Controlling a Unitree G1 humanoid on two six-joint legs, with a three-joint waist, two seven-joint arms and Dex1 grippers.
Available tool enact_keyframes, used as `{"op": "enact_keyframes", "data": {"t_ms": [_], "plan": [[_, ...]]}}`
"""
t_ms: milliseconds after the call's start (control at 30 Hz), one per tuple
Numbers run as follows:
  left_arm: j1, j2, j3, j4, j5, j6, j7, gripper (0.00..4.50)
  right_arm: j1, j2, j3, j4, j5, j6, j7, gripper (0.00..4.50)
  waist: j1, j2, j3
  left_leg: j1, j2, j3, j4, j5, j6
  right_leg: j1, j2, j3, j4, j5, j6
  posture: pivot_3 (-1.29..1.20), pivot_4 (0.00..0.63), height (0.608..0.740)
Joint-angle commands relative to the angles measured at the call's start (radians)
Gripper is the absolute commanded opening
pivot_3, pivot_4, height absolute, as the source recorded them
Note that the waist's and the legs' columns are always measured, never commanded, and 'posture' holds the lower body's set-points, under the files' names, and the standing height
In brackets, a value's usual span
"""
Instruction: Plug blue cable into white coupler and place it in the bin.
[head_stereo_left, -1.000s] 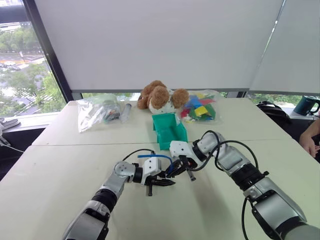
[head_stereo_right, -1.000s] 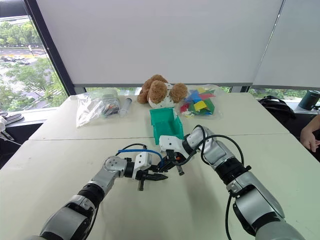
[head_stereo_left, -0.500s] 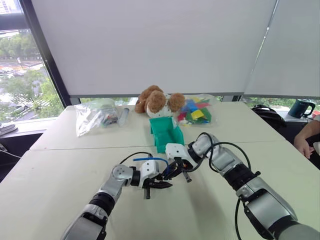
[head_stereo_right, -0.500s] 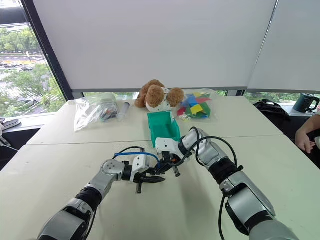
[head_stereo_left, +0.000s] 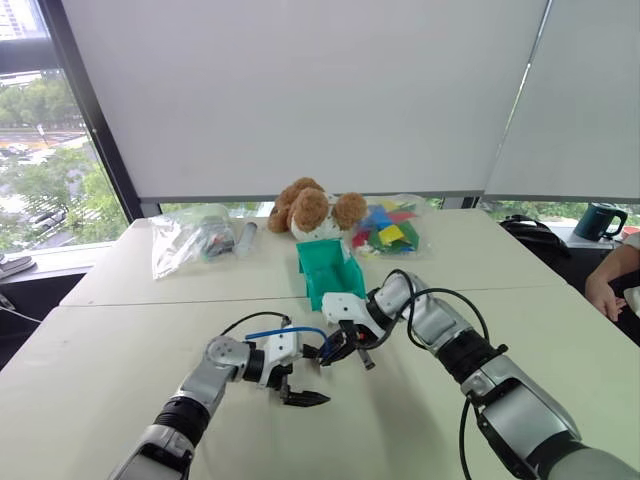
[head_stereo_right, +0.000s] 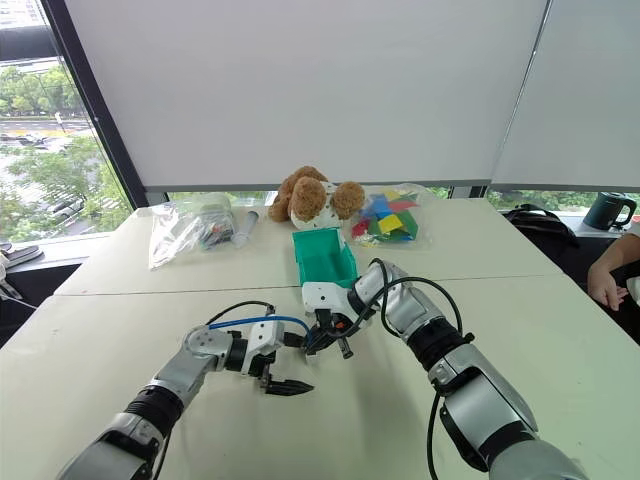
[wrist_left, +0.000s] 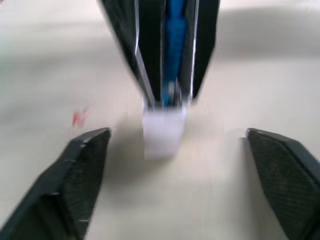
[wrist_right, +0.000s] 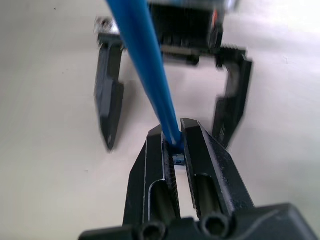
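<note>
While the right gripper (wrist_right: 172, 145) pinches the blue cable (wrist_right: 145, 70) just behind its plug, the white coupler (wrist_left: 163, 131) hangs on the plug end, above the tabletop (head_stereo_left: 400, 420), between the spread fingers of the left gripper (head_stereo_left: 300, 375). Risk: a shallow seating could let the coupler drop in transit. The bin (head_stereo_left: 330, 268) stands just beyond, open side facing; a stuffed dog (head_stereo_left: 315, 208) and bags (head_stereo_left: 195, 235) sit behind it, obstructing nothing.

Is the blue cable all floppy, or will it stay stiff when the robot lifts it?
Probably fairly stiff: the blue cable arcs away from the right gripper pinching it without drooping. It looks thin, so likely light.
</note>
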Motion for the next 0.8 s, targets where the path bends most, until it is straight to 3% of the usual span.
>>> {"op": "enact_keyframes", "data": {"t_ms": [33, 267, 600, 800], "plan": [[0.014, 0.033, 0.069, -0.098, -0.056, 0.052, 0.031, 4.42, 0.097, 0.01, 0.141, 0.137, -0.125, 0.021, 0.004, 0.0, -0.001, 0.0, -0.002, 0.0, 0.0, 0.0, 0.0, 0.0, 0.0, 0.0, 0.0, 0.0, 0.0, 0.0, 0.0, 0.0, 0.15, 0.74], [0.067, 0.087, 0.198, -0.252, -0.145, 0.185, 0.14, 4.42, 0.087, -0.002, -0.012, -0.044, 0.029, 0.229, 0.014, 0.0, 0.001, 0.001, -0.001, 0.0, 0.001, -0.001, -0.002, 0.0, 0.0, 0.0, -0.003, 0.001, 0.0, -0.002, -0.004, 0.0, 0.15, 0.74], [0.155, 0.132, 0.299, -0.363, -0.203, 0.269, 0.249, 4.42, 0.046, -0.108, -0.204, -0.398, 0.221, 0.563, -0.003, 0.0, 0.007, 0.007, 0.007, -0.038, -0.003, 0.0, 0.002, 0.001, -0.002, -0.037, -0.009, 0.001, 0.001, 0.001, -0.001, 0.0, 0.15, 0.74], [0.186, 0.124, 0.321, -0.393, -0.225, 0.284, 0.302, 4.42, -0.108, -0.131, -0.311, -0.335, 0.278, 0.571, -0.088, 0.0, 0.007, 0.008, 0.022, -0.041, -0.006, 0.001, 0.002, 0.002, -0.004, -0.04, -0.011, 0.0, 0.0, 0.002, 0.0, 0.0, 0.15, 0.74]]}}
